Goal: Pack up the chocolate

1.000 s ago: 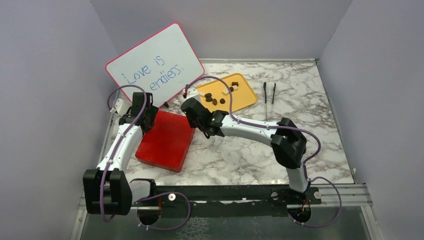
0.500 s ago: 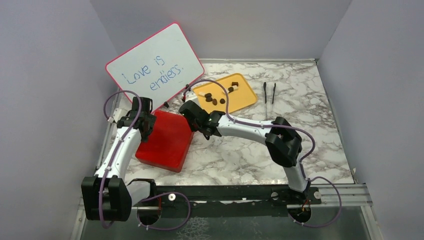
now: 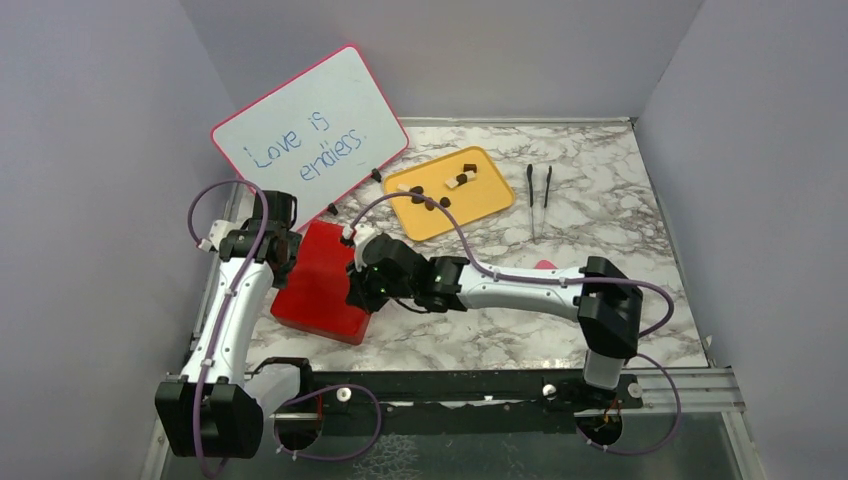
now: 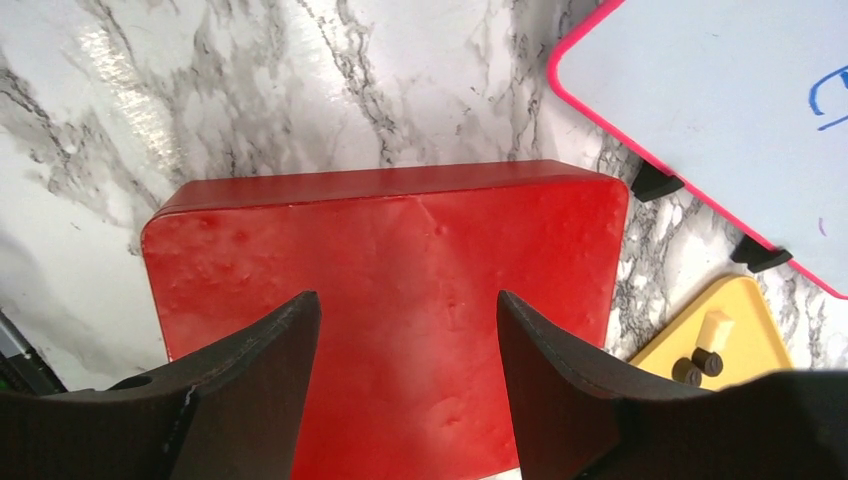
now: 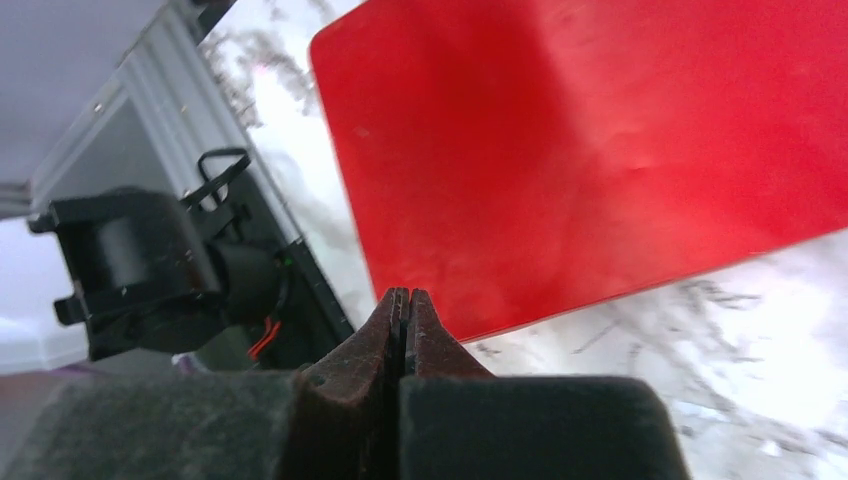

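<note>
The chocolate (image 3: 430, 201) lies as small dark pieces and a few cream ones on a yellow tray (image 3: 490, 195) at the back; three pieces (image 4: 699, 365) show at the edge of the left wrist view. A shut red box (image 3: 325, 285) lies left of centre. My left gripper (image 3: 280, 252) hovers over its back-left part, open, with only the red lid (image 4: 400, 240) between its fingers (image 4: 270, 350). My right gripper (image 3: 358, 288) is shut and empty at the box's right edge, its tip (image 5: 402, 296) over the red lid's edge (image 5: 600, 130).
A pink-framed whiteboard (image 3: 310, 130) leans at the back left, on black feet (image 4: 655, 183). Black tweezers (image 3: 540, 185) lie right of the tray. A small pink thing (image 3: 545, 264) peeks out behind the right forearm. The left arm's base (image 5: 140, 270) stands near the box's front corner.
My right arm has swung from beside the yellow tray towards the near side, down to the red box's right edge. The left gripper shifted slightly left and narrowed a little.
</note>
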Motion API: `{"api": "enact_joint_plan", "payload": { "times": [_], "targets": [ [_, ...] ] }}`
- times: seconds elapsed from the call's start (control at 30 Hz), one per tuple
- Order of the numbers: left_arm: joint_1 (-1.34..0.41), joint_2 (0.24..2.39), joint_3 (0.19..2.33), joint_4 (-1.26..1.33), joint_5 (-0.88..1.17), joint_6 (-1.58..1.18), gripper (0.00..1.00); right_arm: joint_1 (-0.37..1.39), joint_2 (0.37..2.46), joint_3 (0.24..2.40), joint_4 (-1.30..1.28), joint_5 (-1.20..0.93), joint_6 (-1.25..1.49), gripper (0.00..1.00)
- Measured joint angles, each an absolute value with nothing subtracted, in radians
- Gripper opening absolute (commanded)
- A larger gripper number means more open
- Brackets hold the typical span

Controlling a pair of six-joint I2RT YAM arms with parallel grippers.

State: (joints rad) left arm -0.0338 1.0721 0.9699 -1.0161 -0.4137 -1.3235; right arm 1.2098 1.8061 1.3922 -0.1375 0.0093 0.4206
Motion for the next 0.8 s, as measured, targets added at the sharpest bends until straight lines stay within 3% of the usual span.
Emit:
{"api": "enact_joint_plan", "payload": {
  "times": [0.33,0.8],
  "targets": [
    [-0.032,1.06,0.764,-1.013,-0.424,-1.332,0.68,1.247,1.93,1.303,-0.033,-0.079,0.517,0.01],
    [-0.028,1.044,0.925,-1.021,-0.507,-1.4,0.63,1.249,1.775,1.248,-0.073,-0.02,0.519,0.01]
  ]
}}
